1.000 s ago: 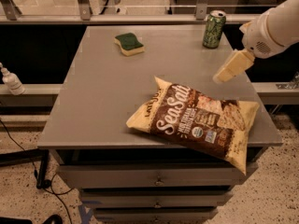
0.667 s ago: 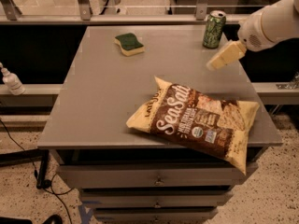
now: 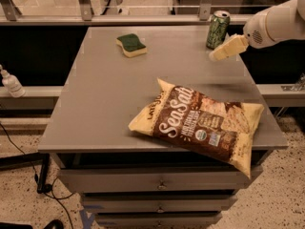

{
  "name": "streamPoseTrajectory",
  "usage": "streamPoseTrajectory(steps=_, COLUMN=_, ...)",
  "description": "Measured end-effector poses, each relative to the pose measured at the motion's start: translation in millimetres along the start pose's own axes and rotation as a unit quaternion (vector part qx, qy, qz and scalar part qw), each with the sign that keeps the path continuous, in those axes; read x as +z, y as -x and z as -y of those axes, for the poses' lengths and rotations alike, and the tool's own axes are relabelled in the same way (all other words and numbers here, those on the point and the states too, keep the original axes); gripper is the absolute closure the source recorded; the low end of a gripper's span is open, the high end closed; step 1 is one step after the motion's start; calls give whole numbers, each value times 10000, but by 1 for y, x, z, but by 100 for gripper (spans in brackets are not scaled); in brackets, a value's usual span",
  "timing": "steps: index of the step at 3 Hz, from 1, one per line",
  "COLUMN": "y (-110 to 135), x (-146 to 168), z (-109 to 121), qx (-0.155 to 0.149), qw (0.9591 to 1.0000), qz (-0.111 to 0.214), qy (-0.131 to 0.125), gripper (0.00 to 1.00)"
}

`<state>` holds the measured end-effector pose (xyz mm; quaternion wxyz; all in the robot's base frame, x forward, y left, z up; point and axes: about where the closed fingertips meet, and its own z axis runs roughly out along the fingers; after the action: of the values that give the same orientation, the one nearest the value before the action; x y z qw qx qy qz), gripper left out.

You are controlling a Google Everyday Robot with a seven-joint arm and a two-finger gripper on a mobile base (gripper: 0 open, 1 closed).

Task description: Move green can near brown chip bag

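The green can (image 3: 218, 29) stands upright near the far right corner of the grey table (image 3: 109, 104). The brown chip bag (image 3: 200, 123) with white "Sea Salt" script lies flat at the table's front right, its corner hanging over the edge. My gripper (image 3: 215, 56) comes in from the right on a white arm. Its cream fingers (image 3: 228, 48) point left and down, just in front of and below the can, a little apart from it. It holds nothing.
A yellow sponge with a green top (image 3: 131, 45) lies at the far middle of the table. A white bottle (image 3: 10, 82) stands on a ledge at the left. Drawers (image 3: 159, 185) are under the table. A metal rail runs behind.
My gripper has moved farther back and to the left, from beside the table's right edge toward the green can. The can, bag and sponge have not moved.
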<state>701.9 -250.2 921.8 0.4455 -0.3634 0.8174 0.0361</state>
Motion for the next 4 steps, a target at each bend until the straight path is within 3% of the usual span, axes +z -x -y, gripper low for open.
streamPoseTrajectory(steps=2, y=-12, x=35, z=17, qx=393, qw=9983, qz=406, qy=-169, gripper=0)
streamPoseTrajectory(steps=4, y=-10, x=82, z=56, qx=753, qw=9900, qz=1088, qy=-497, gripper=0)
